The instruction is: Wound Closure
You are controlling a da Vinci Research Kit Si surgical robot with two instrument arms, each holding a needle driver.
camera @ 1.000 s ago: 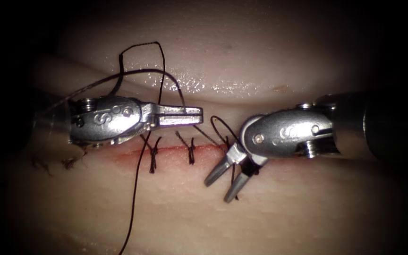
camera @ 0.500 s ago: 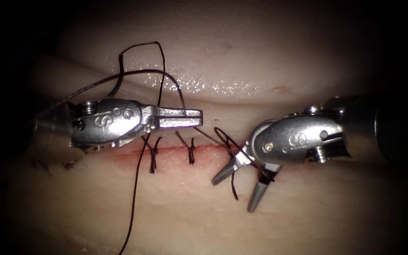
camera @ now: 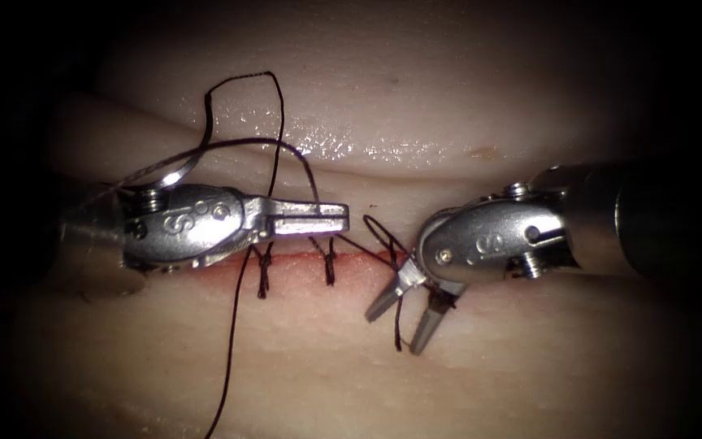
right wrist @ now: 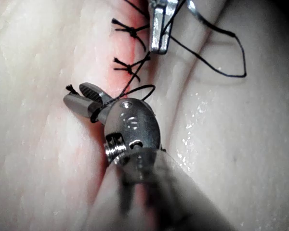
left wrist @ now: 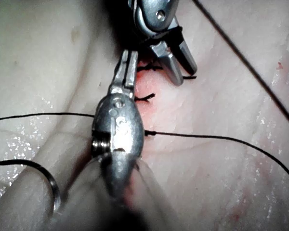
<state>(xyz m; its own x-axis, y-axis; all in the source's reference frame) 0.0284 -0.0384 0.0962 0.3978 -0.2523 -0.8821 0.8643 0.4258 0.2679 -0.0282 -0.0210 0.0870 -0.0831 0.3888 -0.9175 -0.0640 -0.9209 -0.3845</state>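
Since 0.5 s ago right tool (camera: 400,315) slid left, jaws narrower but still spread, straddling short thread tail (camera: 398,325). Left tool (camera: 331,219) jaws pressed on thread (camera: 233,325), apparently. Needle (camera: 168,172) lies behind left wrist, out of tissue (camera: 481,382).

A small orange-brown fleck (camera: 482,152) lies on the upper fold of the tissue (camera: 465,97), just right of a band of wet glare (camera: 367,148). A faint dark speck (camera: 389,80) sits higher on the same fold.
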